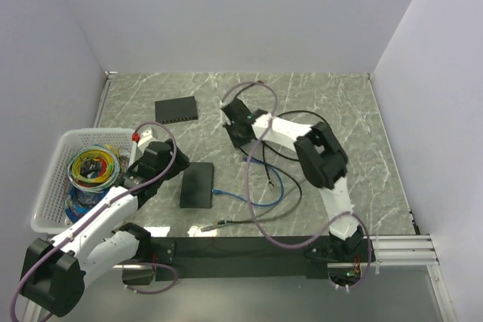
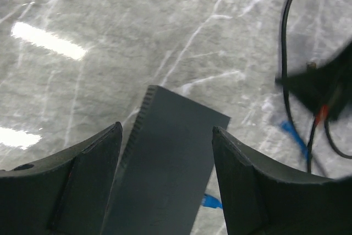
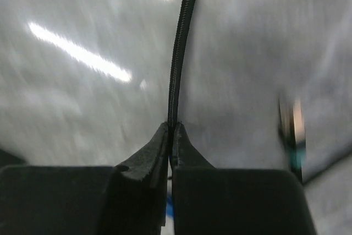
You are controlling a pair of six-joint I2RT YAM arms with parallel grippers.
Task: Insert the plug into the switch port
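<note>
A black switch (image 1: 198,185) lies flat on the marble table, and a blue cable (image 1: 256,200) reaches its right edge. My left gripper (image 1: 160,159) hovers just left of it, open and empty. In the left wrist view the switch (image 2: 165,174) shows between and below the open jaws of the left gripper (image 2: 165,130), with a blue plug (image 2: 212,201) at its side. My right gripper (image 1: 236,121) is at the back centre, shut on a thin black cable (image 3: 179,53). The cable's loose end (image 1: 269,182) hangs toward the table. The right gripper (image 3: 171,127) pinches it at the tips.
A second black switch (image 1: 176,109) lies at the back left. A white basket (image 1: 53,186) of coloured cables stands at the left edge. A grey cable with a plug (image 1: 215,225) lies near the front. Black cable loops (image 1: 302,186) lie to the right.
</note>
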